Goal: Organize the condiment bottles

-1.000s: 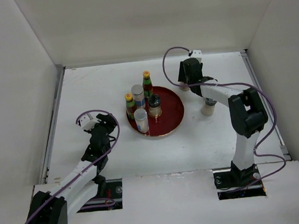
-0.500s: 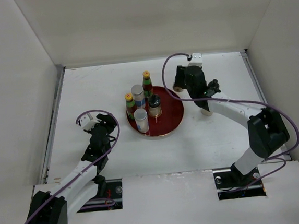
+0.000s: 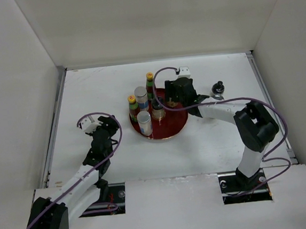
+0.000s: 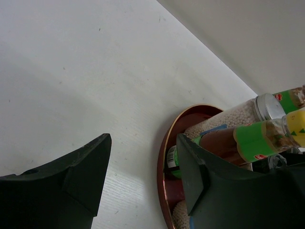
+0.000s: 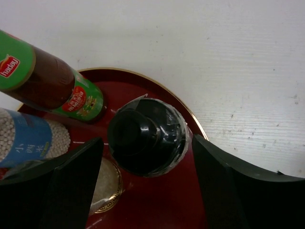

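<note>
The red plate (image 3: 178,122) holds two green-red bottles with yellow caps (image 3: 150,85), two pale silver-lidded shakers (image 3: 142,97) and a glass cruet (image 3: 158,109). My right gripper (image 3: 173,95) is over the plate's far right part. In the right wrist view the right gripper (image 5: 147,143) is opening around a black-capped glass cruet (image 5: 147,136), upright on or just over the red plate (image 5: 157,205), with a finger close at each side. My left gripper (image 3: 105,125) is open and empty left of the plate; it also shows in the left wrist view (image 4: 143,140).
A black-capped cruet (image 3: 218,85) and a silver-topped one (image 3: 215,95) stand on the table right of the plate, partly behind the right arm. In the right wrist view a green-red bottle (image 5: 52,83) and a shaker (image 5: 24,138) stand close by. White walls surround the table.
My right gripper has moved left from the table beyond the plate's right edge to over the plate, carrying the black-capped cruet. The left arm has not moved.
</note>
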`<state>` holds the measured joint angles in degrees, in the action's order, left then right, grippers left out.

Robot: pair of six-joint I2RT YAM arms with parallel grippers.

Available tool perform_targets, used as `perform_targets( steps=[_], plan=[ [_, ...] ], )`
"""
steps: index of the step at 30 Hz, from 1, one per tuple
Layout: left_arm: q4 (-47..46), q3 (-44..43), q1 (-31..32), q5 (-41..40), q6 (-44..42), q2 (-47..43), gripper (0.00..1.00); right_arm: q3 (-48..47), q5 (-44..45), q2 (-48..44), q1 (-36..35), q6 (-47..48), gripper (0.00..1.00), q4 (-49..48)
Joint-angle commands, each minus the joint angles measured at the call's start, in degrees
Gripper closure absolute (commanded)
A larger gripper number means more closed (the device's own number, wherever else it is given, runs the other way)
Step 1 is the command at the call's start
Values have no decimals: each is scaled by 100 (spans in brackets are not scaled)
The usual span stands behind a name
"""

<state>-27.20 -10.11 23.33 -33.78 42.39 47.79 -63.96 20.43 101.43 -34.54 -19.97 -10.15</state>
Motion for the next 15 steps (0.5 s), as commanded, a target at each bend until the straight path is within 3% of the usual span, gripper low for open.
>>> perform_targets(
  steps=[1,4,11,15],
  plan=[
    [-233,62,18,3,-29,-156,45,-222,23,-245,-12,-104,10,-409],
    [-259,44,26,47,-38,-42,45,-99,75,-649,-13,-148,0,-382],
    [-233,70,35,47,-29,-217,45,814,418,-2256,22,-368,0,-321],
    [-233,88,35,47,-29,-288,44,1526,1260,-3320,101,-447,0,143]
  ],
)
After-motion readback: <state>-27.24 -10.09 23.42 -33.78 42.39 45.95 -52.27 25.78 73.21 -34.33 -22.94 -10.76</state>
